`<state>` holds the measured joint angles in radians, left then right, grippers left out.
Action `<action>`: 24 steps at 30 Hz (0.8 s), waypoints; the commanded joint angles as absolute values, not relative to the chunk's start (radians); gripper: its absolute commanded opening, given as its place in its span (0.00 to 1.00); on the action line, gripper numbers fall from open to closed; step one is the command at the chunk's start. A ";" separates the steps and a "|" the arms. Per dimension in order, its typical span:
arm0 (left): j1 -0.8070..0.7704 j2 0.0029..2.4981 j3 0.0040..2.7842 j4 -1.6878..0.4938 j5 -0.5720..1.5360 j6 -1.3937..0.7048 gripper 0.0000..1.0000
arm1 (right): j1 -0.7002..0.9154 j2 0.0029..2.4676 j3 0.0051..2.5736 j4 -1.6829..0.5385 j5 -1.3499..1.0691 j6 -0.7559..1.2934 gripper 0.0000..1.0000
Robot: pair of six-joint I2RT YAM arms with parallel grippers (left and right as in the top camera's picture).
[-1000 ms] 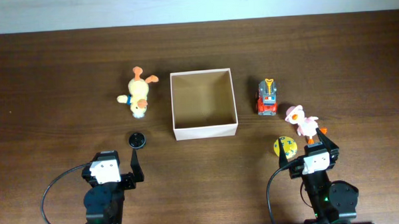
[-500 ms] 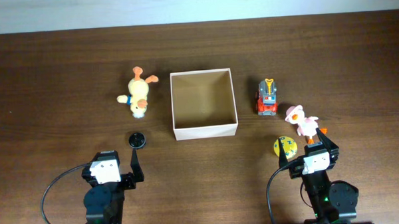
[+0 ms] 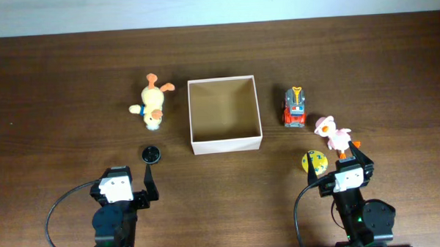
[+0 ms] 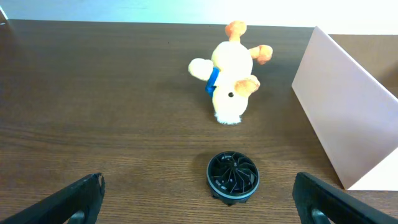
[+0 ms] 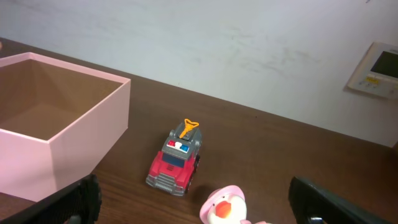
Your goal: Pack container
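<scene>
No writing can be read in any view. The wall panel (image 5: 378, 67), far beyond the right jaws and up to their right, has a dark screen with small marks under it, all too small to make out. The toy truck (image 5: 175, 163) just ahead of those jaws shows only red, blue and white patches on its roof, and the yellow disc (image 3: 314, 161) close by their left side carries dark markings too blurred to read.
</scene>
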<state>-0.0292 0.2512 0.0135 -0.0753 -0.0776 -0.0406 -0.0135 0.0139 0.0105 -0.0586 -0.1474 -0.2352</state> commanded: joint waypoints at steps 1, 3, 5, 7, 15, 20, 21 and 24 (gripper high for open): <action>-0.023 0.246 0.009 -0.076 -0.067 -0.021 0.99 | -0.020 0.004 0.006 -0.064 -0.142 -0.224 0.99; -0.023 0.246 0.009 -0.076 -0.067 -0.021 0.99 | -0.020 0.004 0.006 -0.064 -0.142 -0.224 0.99; -0.023 0.246 0.009 -0.076 -0.067 -0.021 0.99 | -0.020 0.004 0.006 -0.064 -0.142 -0.224 0.99; -0.023 0.246 0.009 -0.076 -0.067 -0.021 0.99 | -0.020 0.004 0.006 -0.064 -0.142 -0.224 0.99; -0.023 0.246 0.009 -0.076 -0.067 -0.021 0.99 | -0.020 0.004 0.006 -0.064 -0.142 -0.224 0.99; -0.023 0.246 0.009 -0.076 -0.067 -0.021 0.99 | -0.020 0.004 0.006 -0.064 -0.143 -0.224 0.99; -0.023 0.246 0.009 -0.076 -0.067 -0.021 0.99 | -0.020 0.004 0.006 -0.064 -0.143 -0.224 0.99; -0.023 0.246 0.009 -0.076 -0.067 -0.021 0.99 | -0.020 0.004 0.006 -0.058 -0.141 -0.232 0.99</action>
